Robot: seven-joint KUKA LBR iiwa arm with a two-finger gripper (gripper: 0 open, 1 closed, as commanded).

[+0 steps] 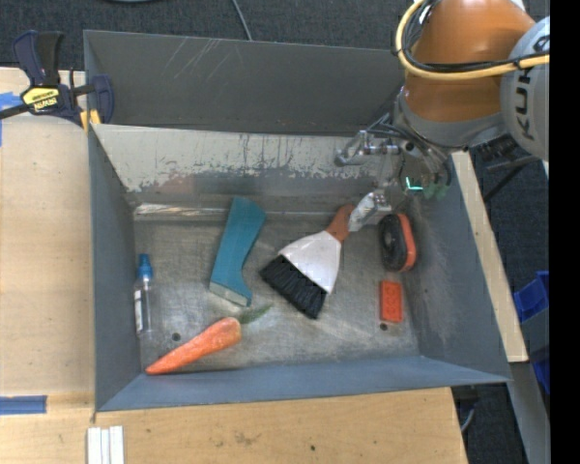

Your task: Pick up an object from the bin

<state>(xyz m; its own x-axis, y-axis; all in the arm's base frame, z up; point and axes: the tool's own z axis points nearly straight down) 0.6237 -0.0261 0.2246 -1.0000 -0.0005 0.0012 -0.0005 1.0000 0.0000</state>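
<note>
Looking down into a grey metal bin [271, 95], we find the end effector [370, 204] low at the far right. Its tip is right at the brown handle of a small hand brush [309, 264] with a white body and black bristles. We cannot tell whether the end effector is open or closed.

Just right of that handle lies a black and orange oval thing [398, 242], and a small orange block [391, 301] sits nearer to us.

We judge the main risk to be a glancing contact. The handle is thin and lies at a slant, so a grip that lands off-centre could push it aside or swing the brush round. The oval thing is close enough to be nudged or caught as well.

The bin's sloping right wall and far wall stand close by the arm, leaving little room there. Bare floor opens left of the brush, up to a teal block [237, 249]. A carrot [193, 346] and a blue-capped pen [143, 293] lie close together at the near left.
</note>
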